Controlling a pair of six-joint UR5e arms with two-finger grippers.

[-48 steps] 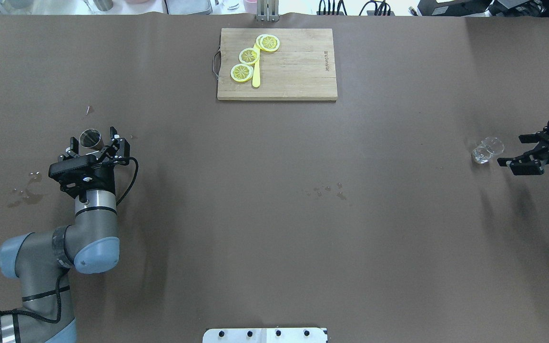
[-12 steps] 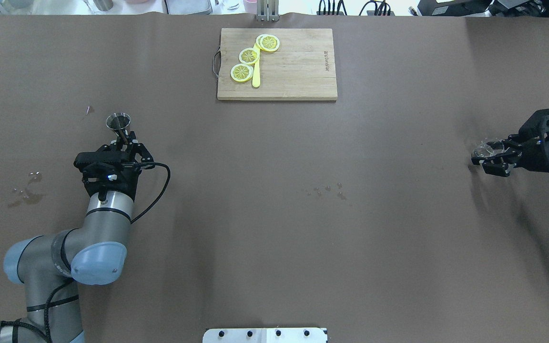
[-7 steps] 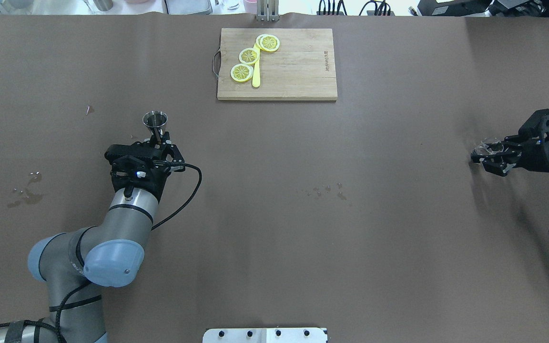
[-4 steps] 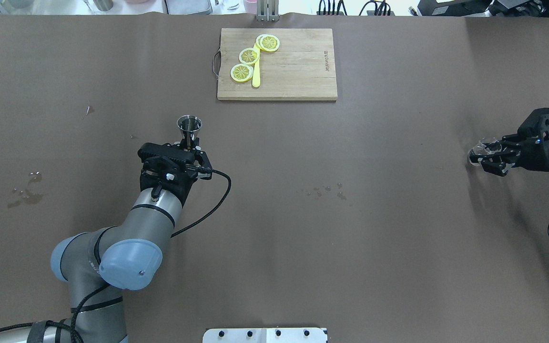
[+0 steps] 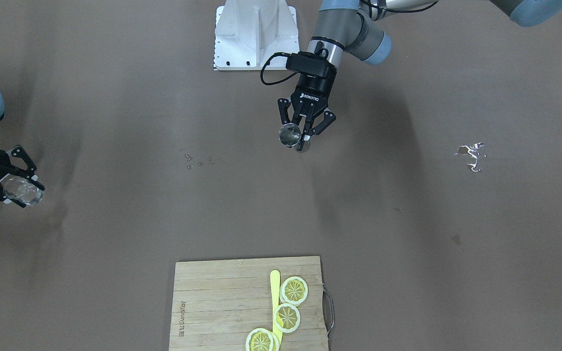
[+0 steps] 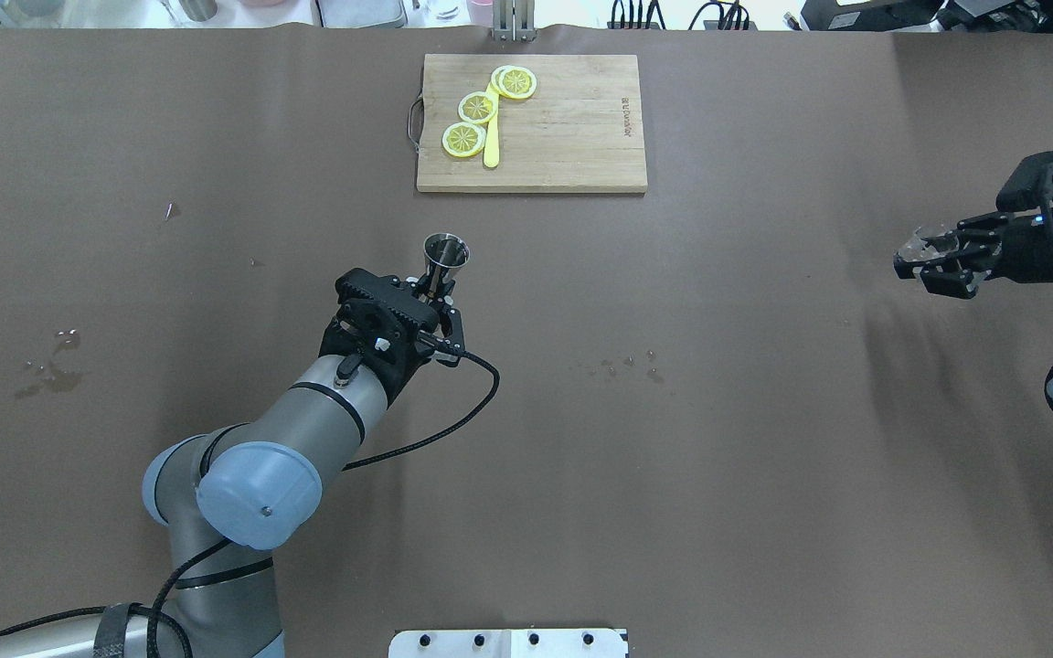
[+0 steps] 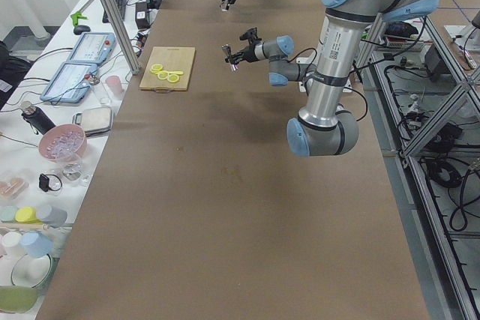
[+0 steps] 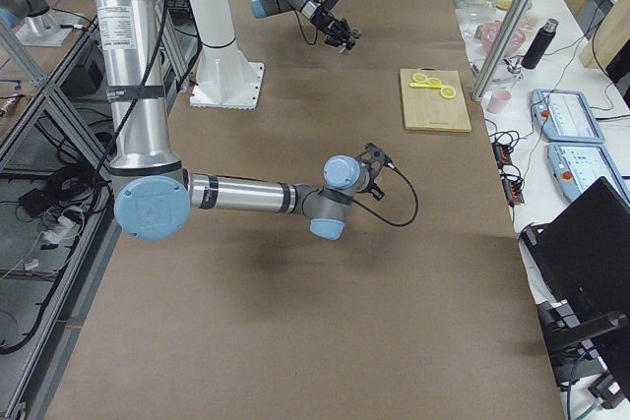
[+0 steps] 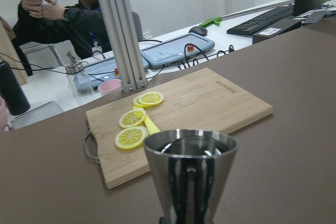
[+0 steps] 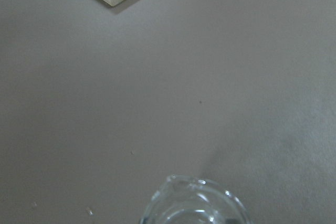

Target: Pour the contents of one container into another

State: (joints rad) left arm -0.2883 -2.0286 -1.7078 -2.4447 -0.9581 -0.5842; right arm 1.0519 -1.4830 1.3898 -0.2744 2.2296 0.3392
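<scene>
A steel jigger stands upright in my left gripper, which is shut on its narrow lower part, above the table's middle left. The front-facing view shows the same jigger and left gripper. It fills the left wrist view as a shiny cone. At the far right my right gripper is shut on a small clear glass, held off the table. The glass also shows in the right gripper there, and its rim in the right wrist view.
A wooden cutting board with lemon slices and a yellow knife lies at the far middle. Water drops mark the table centre, and a wet patch the left. A person sits beyond the table.
My left arm has carried the jigger to the right, from the table's left side toward its middle. My right gripper closed on the glass and lifted it slightly up and away.
</scene>
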